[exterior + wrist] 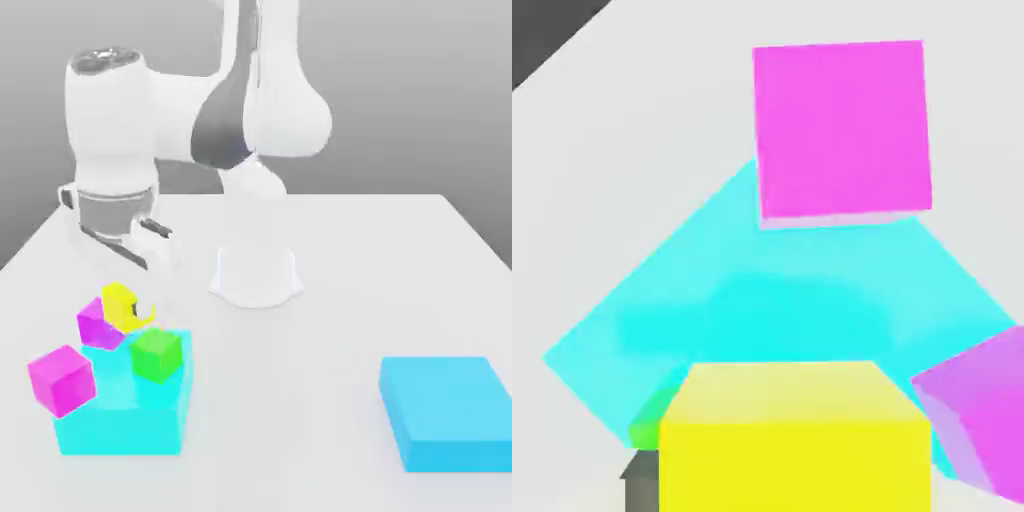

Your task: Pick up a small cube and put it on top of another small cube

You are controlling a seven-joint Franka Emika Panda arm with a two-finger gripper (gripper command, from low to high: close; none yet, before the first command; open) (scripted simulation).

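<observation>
1. The pincer (137, 308) was clamped on the small yellow cube (120, 306), though its pale fingers faded so far into the white desk (300, 380) in the exterior view that their outline was hard to follow.
2. The yellow cube sat between the fingertips, tilted in the exterior view, above the far part of the cyan block (120, 425). A thin curved yellow streak beside it was hard to make out.
3. In the hand view the yellow cube was cut off by the frame, with a dark grey piece, itself partly hidden, just beside it.
4. The green cube (157, 354) was mostly hidden behind the yellow one in the hand view; the exterior view had it whole, on the cyan block.
5. One magenta cube (98, 326), at the block's far side, was partly covered by the yellow cube in the exterior view. The other magenta cube (62, 381) was at the block's side toward the exterior view's left. Which of these two was meant could not be told.
6. The cyan block lay toward the desk's left edge in the exterior view; a flat blue block (447, 410), cut off by the frame, lay toward the right edge.
</observation>
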